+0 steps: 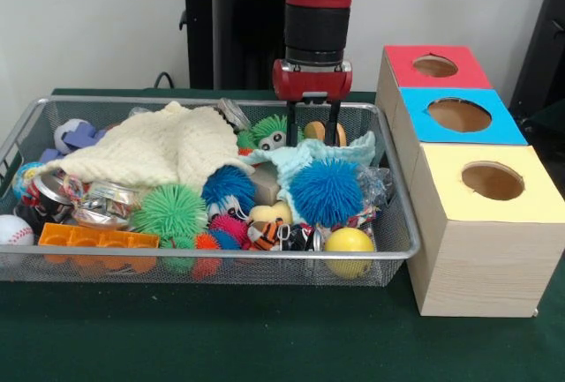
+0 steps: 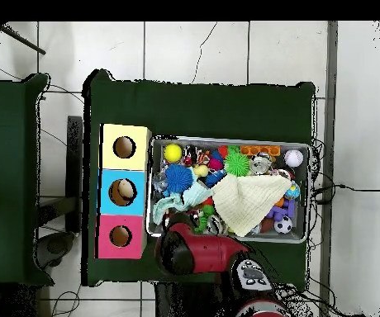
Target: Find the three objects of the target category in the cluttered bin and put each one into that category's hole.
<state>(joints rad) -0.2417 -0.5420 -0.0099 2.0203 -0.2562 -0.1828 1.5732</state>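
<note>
In the wire mesh bin (image 1: 397, 243), spiky blue ball (image 1: 326, 191), cream knit cloth (image 1: 150, 148); fingers (image 1: 313, 135) open, empty.

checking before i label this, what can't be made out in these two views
- Front view: whatever lies under the cream cloth, hidden by it.
- Front view: what the hand is reaching, since its fingertips dip behind the light blue cloth.
- Overhead view: the hand itself, covered by the red arm.
- Overhead view: inside the red box hole, too dark.

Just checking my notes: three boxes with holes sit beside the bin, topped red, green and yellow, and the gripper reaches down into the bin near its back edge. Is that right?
Not quite. The middle box is topped blue, not green, as the front view shows; the overhead view agrees. The rest holds: the red box and yellow box flank it beside the bin, and the gripper reaches down into the bin near the back edge.
</note>
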